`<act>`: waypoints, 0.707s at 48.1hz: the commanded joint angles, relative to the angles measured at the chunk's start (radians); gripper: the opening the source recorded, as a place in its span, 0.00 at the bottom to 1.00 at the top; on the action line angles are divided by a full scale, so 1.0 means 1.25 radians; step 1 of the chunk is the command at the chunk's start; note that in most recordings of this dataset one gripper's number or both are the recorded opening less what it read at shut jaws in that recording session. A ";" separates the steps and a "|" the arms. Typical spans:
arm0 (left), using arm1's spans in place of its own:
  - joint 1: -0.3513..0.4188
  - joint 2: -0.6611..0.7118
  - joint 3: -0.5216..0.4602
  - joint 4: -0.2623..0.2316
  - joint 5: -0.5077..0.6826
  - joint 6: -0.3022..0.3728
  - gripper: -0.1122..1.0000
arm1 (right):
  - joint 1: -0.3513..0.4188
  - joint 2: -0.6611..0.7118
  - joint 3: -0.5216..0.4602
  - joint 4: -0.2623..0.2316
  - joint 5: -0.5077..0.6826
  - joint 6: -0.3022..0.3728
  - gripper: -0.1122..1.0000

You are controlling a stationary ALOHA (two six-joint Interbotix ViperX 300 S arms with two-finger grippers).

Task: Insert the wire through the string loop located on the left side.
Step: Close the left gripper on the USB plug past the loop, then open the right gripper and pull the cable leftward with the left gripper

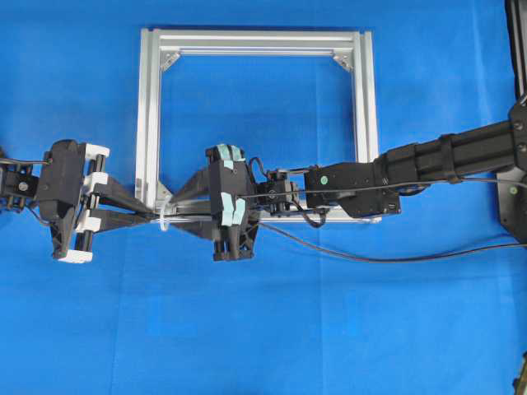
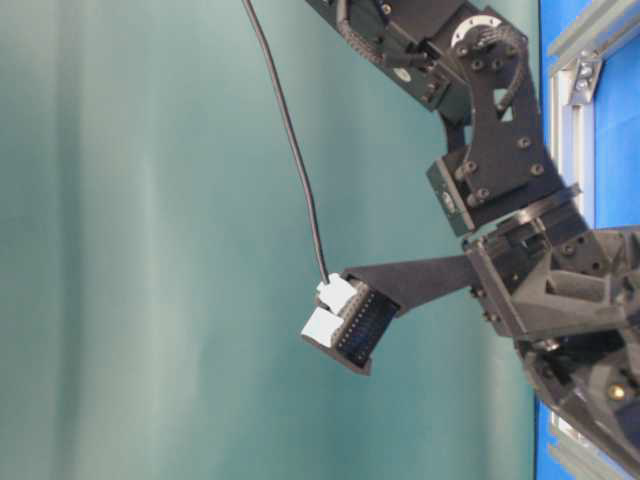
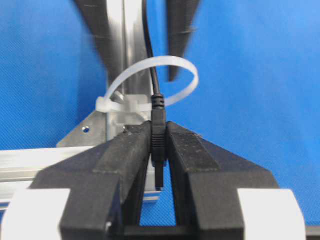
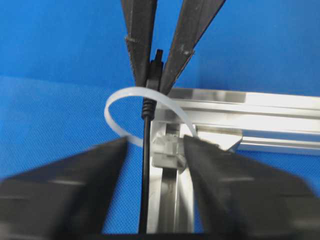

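Pinching the wire's plug, my left gripper holds it just past the string loop at the frame's lower-left corner. My right gripper is spread, clear of the wire, blue cloth around.

The wire runs through the string loop at the frame's near-left corner, left tool one side, right tool the other.
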 commanded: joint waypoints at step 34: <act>-0.002 -0.167 0.026 0.002 0.232 -0.009 0.17 | 0.000 -0.032 -0.001 0.017 0.005 0.001 0.96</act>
